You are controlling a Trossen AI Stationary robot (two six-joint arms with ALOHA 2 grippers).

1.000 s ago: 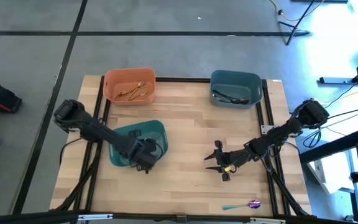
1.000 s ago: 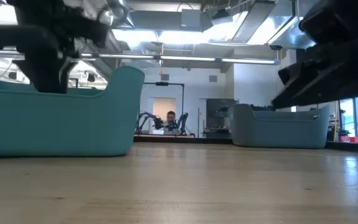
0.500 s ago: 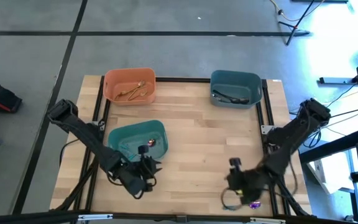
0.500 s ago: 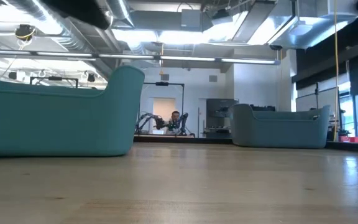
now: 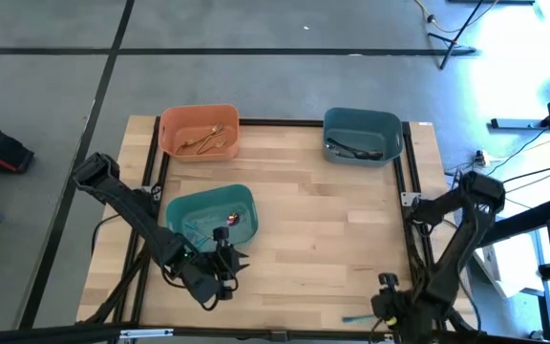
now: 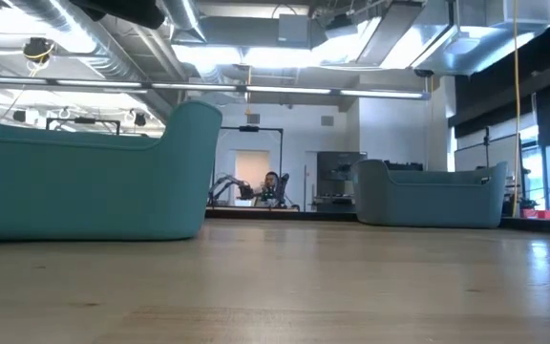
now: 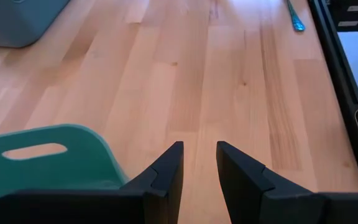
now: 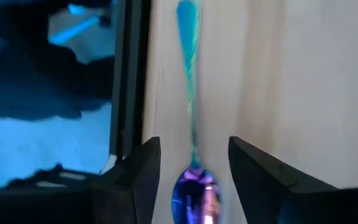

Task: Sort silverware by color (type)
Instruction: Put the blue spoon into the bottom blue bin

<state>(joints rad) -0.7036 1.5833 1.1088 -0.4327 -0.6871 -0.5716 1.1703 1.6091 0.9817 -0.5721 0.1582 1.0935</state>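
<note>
An iridescent spoon lies flat near the table's front edge, right of centre, its teal handle (image 5: 356, 317) (image 8: 188, 43) pointing left. My right gripper (image 5: 390, 306) (image 8: 194, 180) hangs over it, open, one finger on either side of the purple bowl (image 8: 196, 194) without touching. My left gripper (image 5: 227, 269) (image 7: 199, 168) is open with nothing between its fingers, just off the near right corner of the teal bin (image 5: 189, 203). An iridescent piece (image 5: 232, 220) lies inside that bin. Gold pieces (image 5: 203, 140) lie in the orange bin (image 5: 175, 119), black pieces (image 5: 356, 149) in the blue-grey bin (image 5: 390, 124).
Bare wood lies between the three bins and the front edge. A black frame rail (image 5: 411, 205) runs along the table's right side and another (image 8: 126, 81) close beside the spoon. In the low view a person (image 6: 271, 182) shows far behind the table.
My left gripper has drawn back from above the teal bin toward the near edge and tipped up toward level; an iridescent piece now shows in the bin. My right gripper has swung from the table's middle right to the near edge, over the spoon, turning to point down.
</note>
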